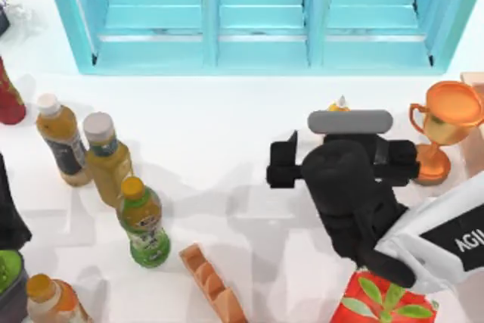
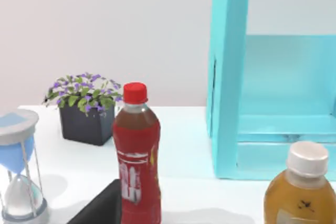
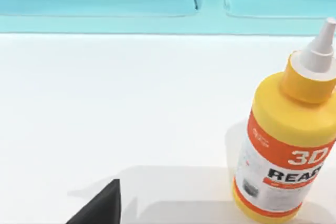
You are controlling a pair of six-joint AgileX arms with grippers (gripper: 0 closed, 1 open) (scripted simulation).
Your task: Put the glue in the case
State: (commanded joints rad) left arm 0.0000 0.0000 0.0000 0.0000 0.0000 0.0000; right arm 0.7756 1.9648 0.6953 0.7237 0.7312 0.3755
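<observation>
The glue (image 3: pixel 286 140) is a small yellow-orange squeeze bottle with a white nozzle and a white-and-red label. It stands upright on the white table, just in front of my right gripper (image 1: pixel 342 128). From above, its tip (image 1: pixel 339 104) peeks out past the wrist. One black finger (image 3: pixel 102 205) shows well clear of the bottle, and the gripper is open and touches nothing. The case (image 1: pixel 257 35) is a turquoise cabinet with open compartments along the back edge, beyond the glue. My left gripper (image 1: pixel 9 213) is parked at the left edge, and its finger (image 2: pixel 102 208) holds nothing.
Three drink bottles (image 1: pixel 110 156) stand in a row at the left, with a red bottle (image 2: pixel 137 156) behind them. A copper trophy (image 1: pixel 446 122) stands right of the glue. A bread loaf (image 1: pixel 212 281) and a red box (image 1: pixel 382 300) lie near the front edge. An hourglass (image 2: pixel 18 171) and a flower pot (image 2: pixel 86 111) stand at the far left.
</observation>
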